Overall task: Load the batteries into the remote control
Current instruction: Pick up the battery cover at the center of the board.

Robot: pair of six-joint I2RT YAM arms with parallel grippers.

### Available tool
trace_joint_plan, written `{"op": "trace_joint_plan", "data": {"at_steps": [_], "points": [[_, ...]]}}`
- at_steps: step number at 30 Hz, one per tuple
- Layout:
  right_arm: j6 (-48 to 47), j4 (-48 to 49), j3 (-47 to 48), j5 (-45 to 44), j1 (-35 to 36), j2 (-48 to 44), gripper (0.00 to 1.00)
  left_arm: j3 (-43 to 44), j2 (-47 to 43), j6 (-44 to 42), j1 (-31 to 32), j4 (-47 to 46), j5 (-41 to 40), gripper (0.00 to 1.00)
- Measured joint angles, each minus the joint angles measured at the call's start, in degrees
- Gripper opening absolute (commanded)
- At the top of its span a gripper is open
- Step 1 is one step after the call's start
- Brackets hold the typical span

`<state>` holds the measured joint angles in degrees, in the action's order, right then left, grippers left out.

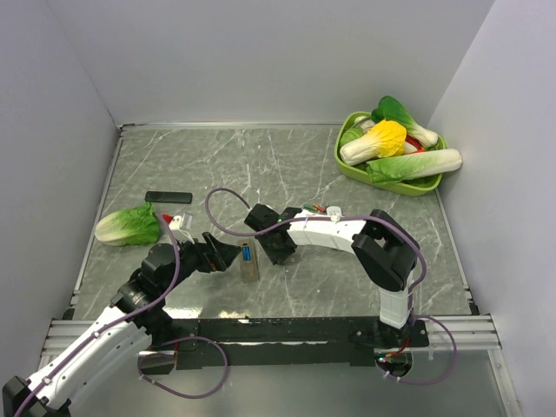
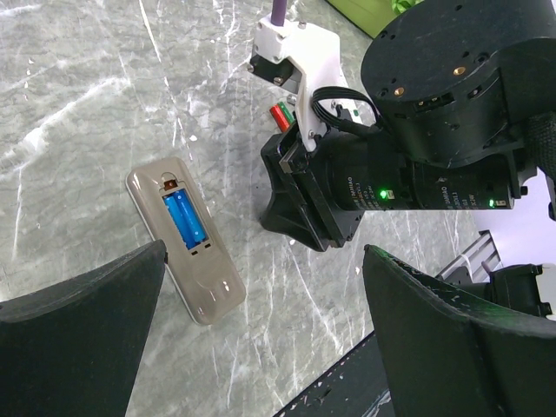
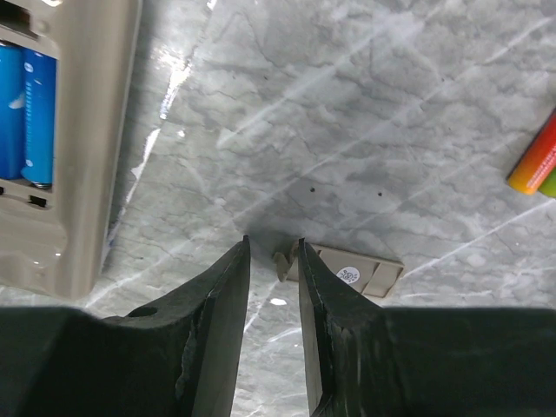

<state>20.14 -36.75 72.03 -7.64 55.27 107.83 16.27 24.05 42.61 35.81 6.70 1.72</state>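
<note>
The remote control (image 1: 250,263) lies back up on the table between my two grippers. Its blue recess (image 2: 184,218) is uncovered, with two blue cylinders in it; it also shows in the right wrist view (image 3: 26,104). Its beige battery cover (image 3: 356,272) lies loose on the table. My right gripper (image 3: 274,252) hovers over the cover's clip end, its jaws a narrow gap apart and holding nothing. Red, orange and green batteries (image 1: 317,208) lie beyond the right arm, seen also in the left wrist view (image 2: 280,115). My left gripper (image 2: 261,347) is wide open and empty, just left of the remote.
A red object (image 1: 178,221), a flat black bar (image 1: 168,197) and a lettuce (image 1: 129,226) lie at the left. A green basket (image 1: 347,169) of toy vegetables stands at the back right. Grey walls enclose the table.
</note>
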Motion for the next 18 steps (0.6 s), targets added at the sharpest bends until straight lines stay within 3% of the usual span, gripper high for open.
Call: {"op": "trace_joint_plan", "data": {"at_steps": [9, 18], "points": [[0.5, -0.2, 0.0, -1.8, 0.5, -0.3, 0.35, -0.2, 0.0, 0.0, 0.0, 0.0, 0.0, 0.99], [1.5, -1.8, 0.0, -2.4, 0.7, -0.5, 0.25, -0.2, 0.0, 0.0, 0.0, 0.0, 0.0, 0.99]]}}
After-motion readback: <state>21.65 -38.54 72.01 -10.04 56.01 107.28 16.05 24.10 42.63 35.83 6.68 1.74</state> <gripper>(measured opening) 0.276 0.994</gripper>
